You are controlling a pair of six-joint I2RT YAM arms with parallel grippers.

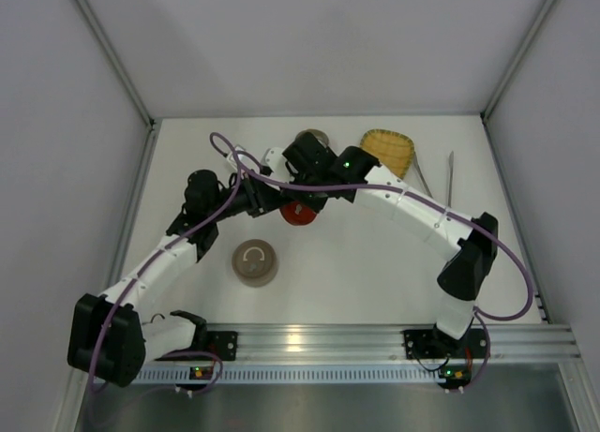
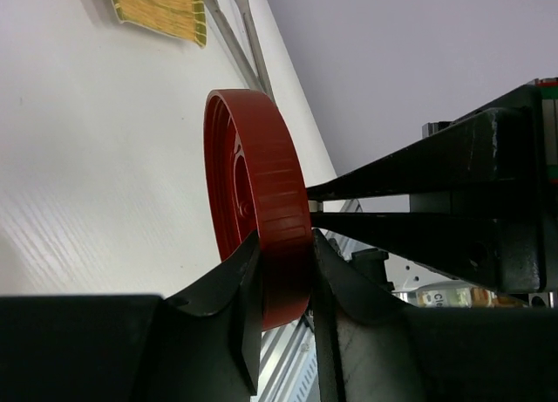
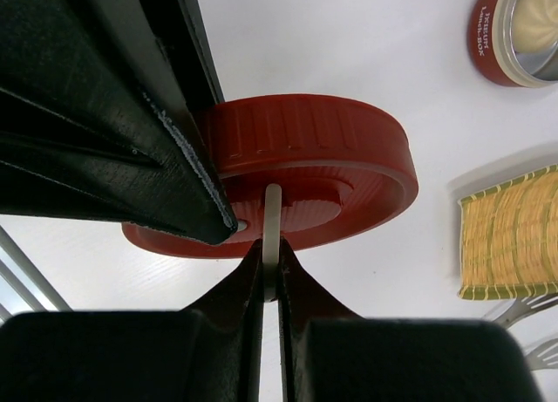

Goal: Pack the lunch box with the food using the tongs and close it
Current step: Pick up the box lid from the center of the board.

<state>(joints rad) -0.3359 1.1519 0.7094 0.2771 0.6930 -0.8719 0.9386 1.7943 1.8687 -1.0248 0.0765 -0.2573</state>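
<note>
A red lid hangs roughly flat off the table, held between both arms. My left gripper is shut on its ribbed rim, one finger on each face. My right gripper is shut on the thin white tab in the lid's hollow side. The lunch box, red with a metal rim, stands open at the back with a pale rounded mass inside; whether that is the food I cannot tell. The tongs lie at the back right, past the yellow tray.
A yellow woven tray sits at the back right. A round beige lid with a ring handle lies in front of the arms. White walls close in the table on three sides.
</note>
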